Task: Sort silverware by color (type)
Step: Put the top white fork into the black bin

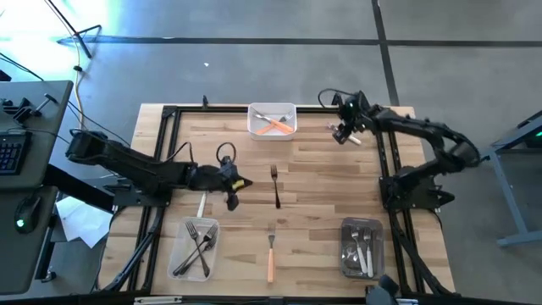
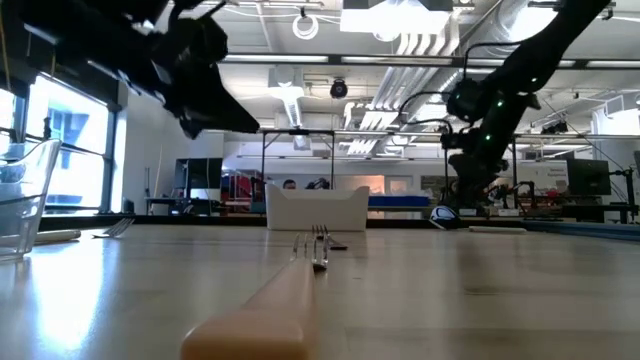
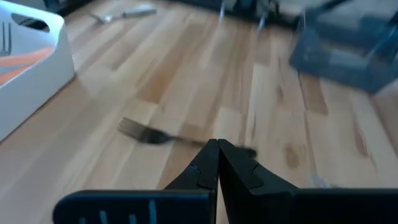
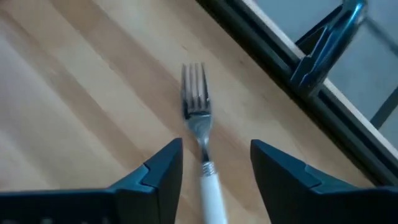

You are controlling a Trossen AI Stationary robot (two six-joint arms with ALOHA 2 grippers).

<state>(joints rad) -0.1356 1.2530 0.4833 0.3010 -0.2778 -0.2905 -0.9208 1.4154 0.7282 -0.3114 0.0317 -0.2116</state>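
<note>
**Right gripper lined up over white-handled fork at back-right corner**

Left gripper [image 1: 230, 188] sits over the middle-left of the desk [image 1: 322, 182], fingers pressed together, nothing between them. A dark fork [image 1: 276, 186] lies just to its right at desk centre, long axis front-to-back, tines toward the back edge. Left wrist view shows that dark fork [image 3: 155, 135] ahead of the closed tips, not gripped.

Orange-handled fork [image 1: 271, 252] lies near the front edge, centre, also front-to-back.

Trays: clear one [image 1: 193, 249] at front-left with metal forks, white one [image 1: 272, 119] at back-centre with orange-handled ones, dark one [image 1: 362, 247] at front-right with pale-handled ones.

Right gripper [image 1: 345, 131] hovers near the back-right corner, jaws about half open, empty. White-handled fork [image 4: 202, 149] lies directly under it, handle running between the two fingers [image 4: 158, 168], tines pointing away from the wrist. So the jaws straddle the fork's long axis.

Judgement: right arm is the nearer one and is set to descend and close across the handle.
</note>
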